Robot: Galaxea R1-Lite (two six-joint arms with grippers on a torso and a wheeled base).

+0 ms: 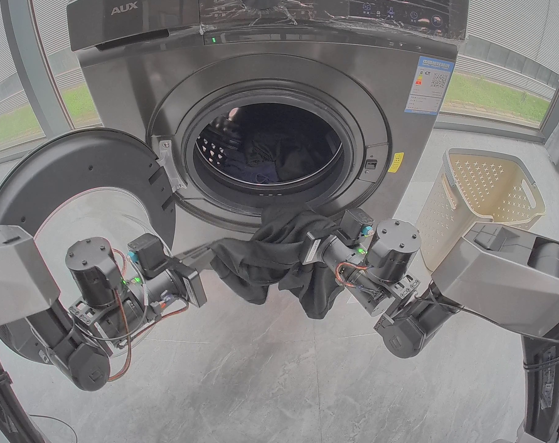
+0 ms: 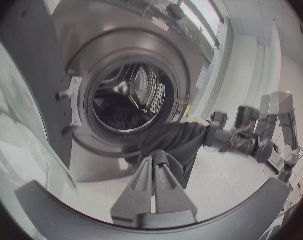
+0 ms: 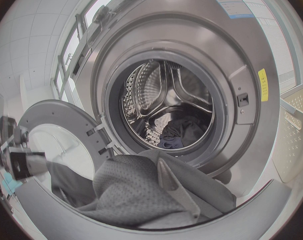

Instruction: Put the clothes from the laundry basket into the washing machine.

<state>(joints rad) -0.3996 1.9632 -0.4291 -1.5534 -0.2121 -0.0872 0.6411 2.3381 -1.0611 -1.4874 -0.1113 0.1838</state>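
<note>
Cloth first: a dark garment (image 1: 273, 259) hangs in the air between my two arms, just below the mouth of the washing machine (image 1: 378, 81) and above the floor (image 1: 279, 364). The left gripper (image 2: 154, 160) has its fingers (image 2: 143, 177) pressed together on one end. At the other end the cloth bunches into the right gripper (image 1: 303, 248), which grips it. From the right wrist I see one finger (image 3: 176, 187), with fabric heaped over the rest. That view also gives me dark clothes (image 3: 181, 132) in the drum, over something blue. The door (image 1: 76, 167) stands open on my left, and the laundry basket (image 1: 436, 216) is on my right. The machine's front carries a blue-and-white label (image 1: 428, 85) and a yellow sticker (image 1: 395, 162).
</note>
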